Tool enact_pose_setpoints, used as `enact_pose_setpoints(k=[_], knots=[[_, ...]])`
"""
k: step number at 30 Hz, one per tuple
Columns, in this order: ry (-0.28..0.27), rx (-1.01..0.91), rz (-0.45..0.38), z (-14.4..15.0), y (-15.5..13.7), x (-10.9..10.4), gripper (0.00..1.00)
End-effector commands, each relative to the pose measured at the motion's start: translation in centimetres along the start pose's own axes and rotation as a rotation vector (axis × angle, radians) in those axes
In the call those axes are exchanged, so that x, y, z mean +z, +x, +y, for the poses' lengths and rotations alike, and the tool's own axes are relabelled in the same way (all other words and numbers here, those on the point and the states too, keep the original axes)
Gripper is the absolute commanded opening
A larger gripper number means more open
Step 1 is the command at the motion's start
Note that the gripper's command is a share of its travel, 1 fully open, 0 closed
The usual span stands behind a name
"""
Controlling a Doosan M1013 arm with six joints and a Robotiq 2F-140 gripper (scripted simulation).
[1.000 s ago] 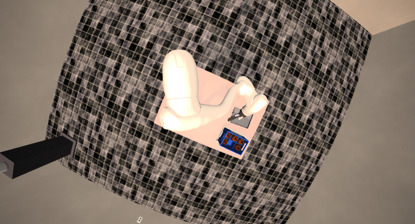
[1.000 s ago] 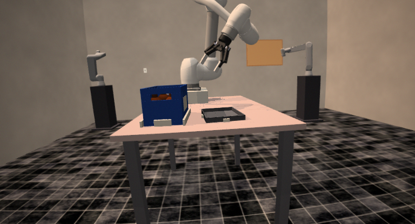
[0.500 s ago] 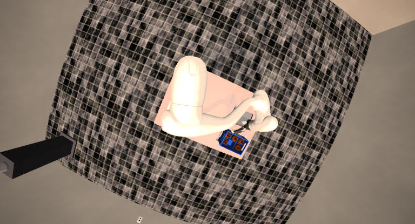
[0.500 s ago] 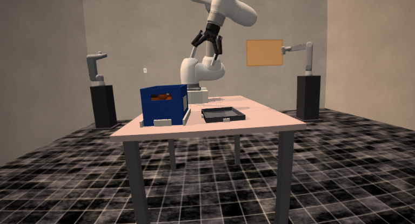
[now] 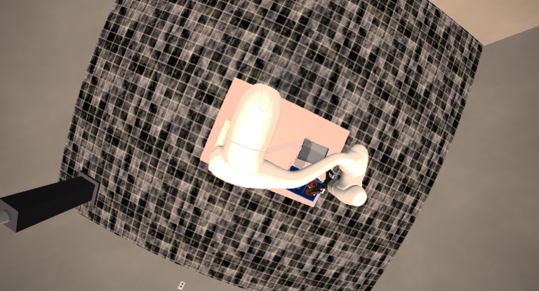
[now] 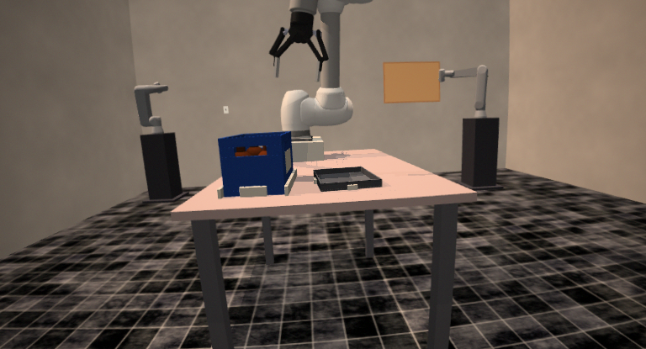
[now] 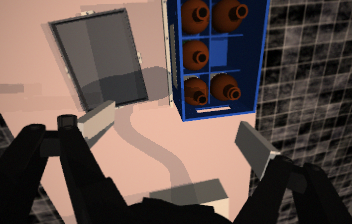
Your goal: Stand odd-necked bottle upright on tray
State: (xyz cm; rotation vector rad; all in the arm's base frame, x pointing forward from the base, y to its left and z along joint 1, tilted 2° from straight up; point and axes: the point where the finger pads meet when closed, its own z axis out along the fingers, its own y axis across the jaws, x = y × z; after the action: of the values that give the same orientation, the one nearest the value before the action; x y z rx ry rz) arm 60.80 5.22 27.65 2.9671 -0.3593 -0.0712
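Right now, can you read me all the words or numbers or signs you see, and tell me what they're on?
There are none I can read.
Blue crate: a pale panel on its side, no readable text.
Brown bottles: no lettering shows.
Orange board on the wall: no writing shows.
Tray: no lettering shows.

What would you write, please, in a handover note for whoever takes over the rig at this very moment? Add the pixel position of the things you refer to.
Gripper (image 6: pixel 298 77) (image 7: pixel 176 122): open, holding nothing, up in the air above the table.
Bottles: all five brown bottles stand in compartments of the blue crate (image 5: pixel 301 195) (image 6: pixel 254 175) (image 7: pixel 219 115); one compartment is vacant.
Tray (image 5: pixel 313 151) (image 6: pixel 350 183) (image 7: pixel 137 60): flat on the table beside the crate, with no bottle on it.
Done: no bottle placed yet.
Left: find the bottle with the odd neck, which I cannot tell from these views, stand it on the tray, release it, and finish with the arm free.
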Motion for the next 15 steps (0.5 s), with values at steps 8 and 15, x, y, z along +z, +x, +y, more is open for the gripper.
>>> enact_pose_setpoints(k=[8,15], knots=[[0.141,-0.219,0.039,4.2,4.7,-3.6,1.00],[0.168,0.038,0.034,7.8,7.1,1.9,1.00]])
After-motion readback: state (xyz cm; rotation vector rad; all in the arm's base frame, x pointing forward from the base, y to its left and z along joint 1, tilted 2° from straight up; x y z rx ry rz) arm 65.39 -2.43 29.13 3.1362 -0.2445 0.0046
